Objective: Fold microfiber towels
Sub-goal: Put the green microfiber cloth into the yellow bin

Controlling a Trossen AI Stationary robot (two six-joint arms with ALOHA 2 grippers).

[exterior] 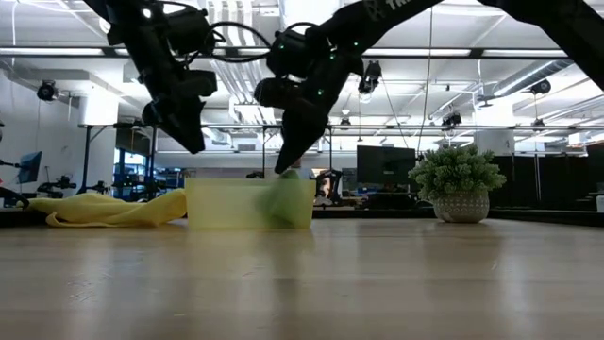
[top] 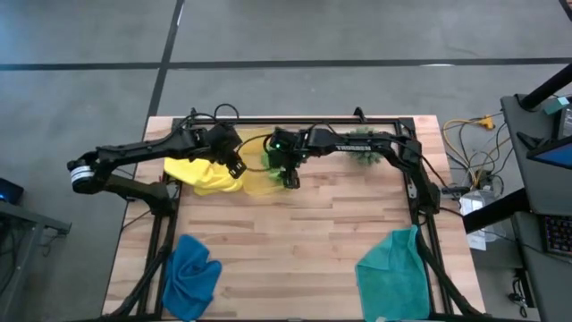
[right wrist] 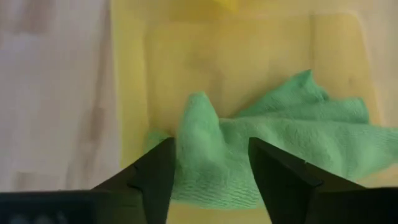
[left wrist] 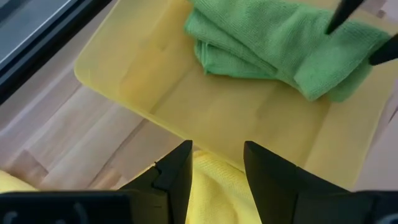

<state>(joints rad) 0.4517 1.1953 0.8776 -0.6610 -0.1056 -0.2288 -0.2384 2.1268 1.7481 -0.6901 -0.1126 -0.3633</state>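
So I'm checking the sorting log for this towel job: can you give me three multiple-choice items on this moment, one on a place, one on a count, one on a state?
1. Where is the lime green towel?
A. Inside the bin
B. On the bare table beside the plant
C. Draped over the left arm

2. How many towels show in the high view?
A. Two
B. Four
C. Six

3. How is the right gripper?
A. Shut on the teal towel
B. Open, above the lime green towel
C. Shut on the bin's rim

Key: 1 A, both wrist views show it lying in the bin. 2 B, yellow, lime green, blue and teal. 3 B, its fingers stand apart.
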